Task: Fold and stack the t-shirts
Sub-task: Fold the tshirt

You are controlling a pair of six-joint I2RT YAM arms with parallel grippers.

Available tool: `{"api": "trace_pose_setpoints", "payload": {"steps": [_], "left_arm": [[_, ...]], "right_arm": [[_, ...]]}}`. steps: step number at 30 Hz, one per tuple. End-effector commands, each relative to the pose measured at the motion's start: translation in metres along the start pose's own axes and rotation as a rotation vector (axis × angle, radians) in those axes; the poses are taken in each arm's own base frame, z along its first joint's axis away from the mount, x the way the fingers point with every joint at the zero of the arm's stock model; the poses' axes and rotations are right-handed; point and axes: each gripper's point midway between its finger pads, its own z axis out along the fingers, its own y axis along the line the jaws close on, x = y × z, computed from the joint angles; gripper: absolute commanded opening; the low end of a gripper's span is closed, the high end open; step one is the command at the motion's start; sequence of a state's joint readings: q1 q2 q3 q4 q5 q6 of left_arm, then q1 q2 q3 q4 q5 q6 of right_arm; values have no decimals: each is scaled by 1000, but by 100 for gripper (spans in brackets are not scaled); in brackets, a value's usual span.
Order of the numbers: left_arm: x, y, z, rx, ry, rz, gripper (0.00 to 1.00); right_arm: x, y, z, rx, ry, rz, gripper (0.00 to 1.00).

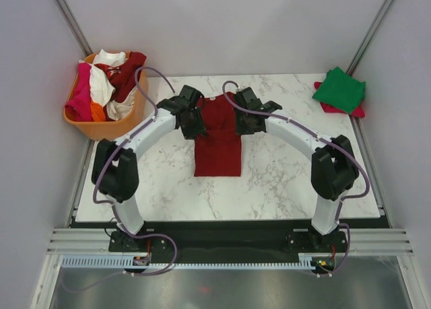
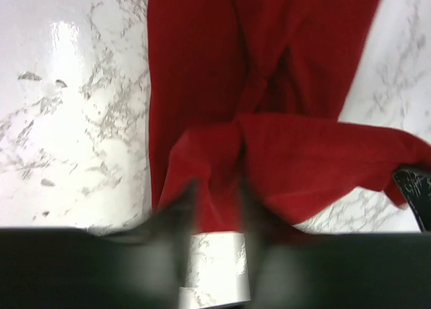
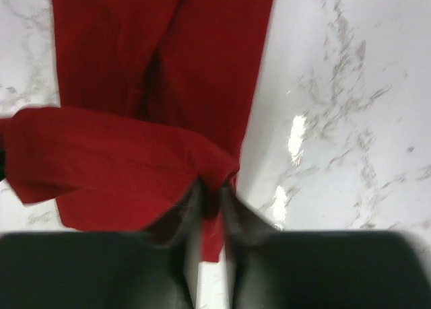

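Dark red t-shirt (image 1: 219, 147) lies flat, right of the basket (image 1: 101, 128). Left gripper (image 2: 215, 194) and right gripper (image 3: 212, 188) are each opening at a corner of its far edge. Recommended: carry both corners level, at matched pace, onto the hem; release only once aligned.

White marble-patterned surface (image 1: 283, 181) gleams under bright overhead light. Plain pale walls (image 1: 222, 26) close in on three sides, with metal corner posts (image 1: 68, 16) behind and ribbed rails (image 1: 77, 242) along the near edge.
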State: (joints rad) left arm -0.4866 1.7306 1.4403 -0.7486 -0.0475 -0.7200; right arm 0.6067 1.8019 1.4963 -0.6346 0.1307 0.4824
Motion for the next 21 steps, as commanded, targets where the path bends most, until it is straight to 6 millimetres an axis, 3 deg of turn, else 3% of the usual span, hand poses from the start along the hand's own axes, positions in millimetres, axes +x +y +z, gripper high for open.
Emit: {"api": "trace_pose_setpoints", "payload": {"steps": [1, 2, 4, 5, 7, 8, 10, 11, 13, 14, 15, 16, 17, 18, 19, 21], "left_arm": [[-24, 9, 41, -13, 31, 31, 55], [-40, 4, 46, -6, 11, 31, 67], [-58, 9, 60, 19, 35, 6, 83], [-76, 1, 66, 37, 16, -3, 87], [-95, 3, 64, 38, 4, -11, 97], [-118, -9, 53, 61, -45, -2, 97], [-129, -10, 33, 39, -77, 5, 96], [-133, -11, 23, 44, -99, 4, 96], [-137, -15, -6, 59, -149, 15, 92], [-122, -9, -5, 43, -120, 21, 90], [-117, -11, -22, 61, -138, 28, 88], [-110, -11, -24, 49, -151, 42, 86], [-84, 0, -11, 18, -100, 47, 86], [-77, -1, -13, 31, -109, 62, 86], [-65, -6, -9, 69, -125, 92, 86], [-57, -19, -5, 154, -125, 156, 83]], "right_arm": [[-29, -16, 23, 30, -25, 32, 31], [-42, -16, 36, 37, -34, 41, 61], [-66, -30, 48, 45, -44, 60, 77], [-93, -27, 54, 30, -82, 68, 84], [-118, -46, 52, 55, -93, 87, 87], [-148, -47, 39, 37, -151, 90, 89], [-164, -48, 21, 24, -184, 74, 90], [-172, -51, 3, 21, -217, 57, 92], [-170, -52, -10, 15, -228, 42, 91], [-156, -49, -16, -23, -209, 35, 91], [-146, -46, -16, -47, -190, 33, 91], [-116, -49, -3, -60, -117, 37, 91], [-110, -44, -11, -96, -120, 38, 91], [-105, -33, -9, -170, -116, 43, 91], [-85, -34, -3, -181, -76, 46, 91], [-74, -33, 1, -205, -49, 51, 90]]}}
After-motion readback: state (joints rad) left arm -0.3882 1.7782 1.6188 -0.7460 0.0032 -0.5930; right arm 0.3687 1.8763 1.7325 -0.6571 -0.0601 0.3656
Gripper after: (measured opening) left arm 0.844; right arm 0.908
